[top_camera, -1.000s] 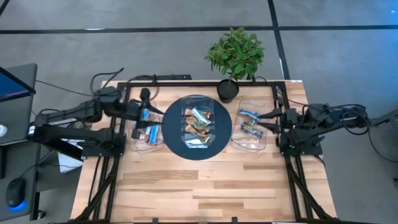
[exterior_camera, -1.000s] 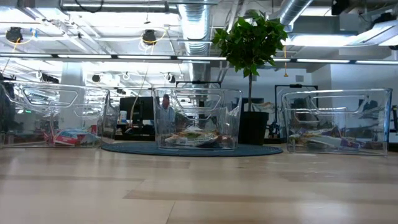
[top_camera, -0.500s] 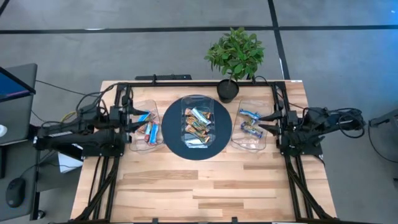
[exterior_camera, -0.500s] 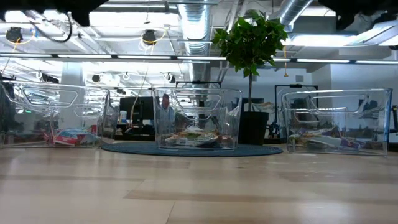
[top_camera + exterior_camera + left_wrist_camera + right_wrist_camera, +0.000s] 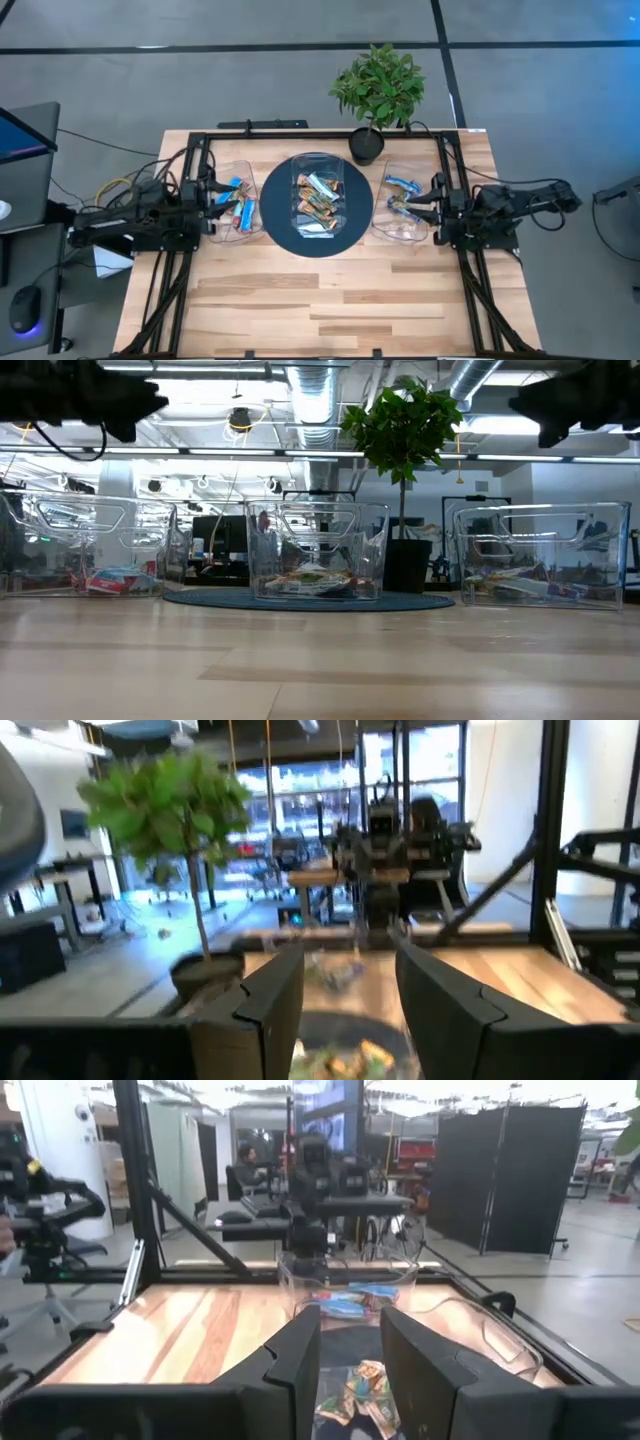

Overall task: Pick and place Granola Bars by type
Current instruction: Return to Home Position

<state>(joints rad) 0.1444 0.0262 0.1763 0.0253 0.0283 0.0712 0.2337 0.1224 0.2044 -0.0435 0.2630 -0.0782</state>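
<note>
Over the outer clear plastic tubs [image 5: 240, 237], left end effector [image 5: 213, 193] and right end effector [image 5: 425, 207] hang spread, empty; withdraw low and you may clip a rim, spilling wrapped granola bars [image 5: 400, 186].

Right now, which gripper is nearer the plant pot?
Right. The right gripper hangs at the right bin, near the pot; the left gripper is at the left bin, much farther off.

Open-plan lab: exposed ceiling ducts [image 5: 310, 395], desks [image 5: 238, 1222], dark partitions [image 5: 520, 1180]
</note>
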